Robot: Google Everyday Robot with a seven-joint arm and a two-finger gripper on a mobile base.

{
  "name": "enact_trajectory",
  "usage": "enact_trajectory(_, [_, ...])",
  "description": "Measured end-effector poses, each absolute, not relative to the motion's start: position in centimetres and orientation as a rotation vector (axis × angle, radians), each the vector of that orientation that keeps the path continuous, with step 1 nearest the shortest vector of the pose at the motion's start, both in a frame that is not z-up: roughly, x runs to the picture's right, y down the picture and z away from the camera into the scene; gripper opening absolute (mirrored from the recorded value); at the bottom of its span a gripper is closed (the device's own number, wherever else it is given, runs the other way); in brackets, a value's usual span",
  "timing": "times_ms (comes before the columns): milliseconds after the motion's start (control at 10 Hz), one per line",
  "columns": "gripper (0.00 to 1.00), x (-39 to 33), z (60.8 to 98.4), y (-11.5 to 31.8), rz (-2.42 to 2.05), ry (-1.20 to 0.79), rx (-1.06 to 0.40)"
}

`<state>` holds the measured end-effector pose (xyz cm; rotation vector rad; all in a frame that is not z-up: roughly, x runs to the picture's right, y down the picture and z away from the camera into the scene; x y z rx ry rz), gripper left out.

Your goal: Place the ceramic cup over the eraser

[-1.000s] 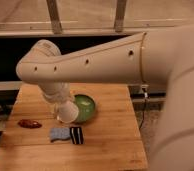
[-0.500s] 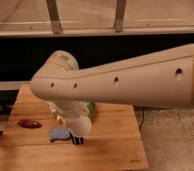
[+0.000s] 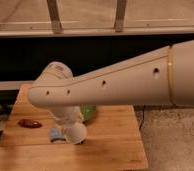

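The end effector (image 3: 75, 136), clamped narrow, has sunk toward the surface (image 3: 110, 150) lower left, hiding the eraser; ceramic cup placement seems near.

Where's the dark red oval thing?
In the camera view the dark red oval thing lies at the wooden table's left, left of the blue-grey piece. The claw is hidden behind the arm's end, right of that piece.

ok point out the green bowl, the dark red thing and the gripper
green bowl (image 3: 89, 112), camera view, its edge showing right of the arm (image 3: 120, 75)
dark red thing (image 3: 29, 123), camera view, its middle, left on the table (image 3: 115, 150)
gripper (image 3: 75, 136), camera view, low end of the arm, above the table
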<state>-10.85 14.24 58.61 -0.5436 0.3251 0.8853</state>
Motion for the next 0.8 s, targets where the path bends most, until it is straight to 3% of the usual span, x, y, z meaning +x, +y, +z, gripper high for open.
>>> enact_trajectory(300, [0.0, -12.7, 60.3, 13.6, 0.849, 0.292, -0.561])
enact_trajectory(800, [0.0, -11.2, 59.3, 13.2, 0.881, 0.277, -0.537])
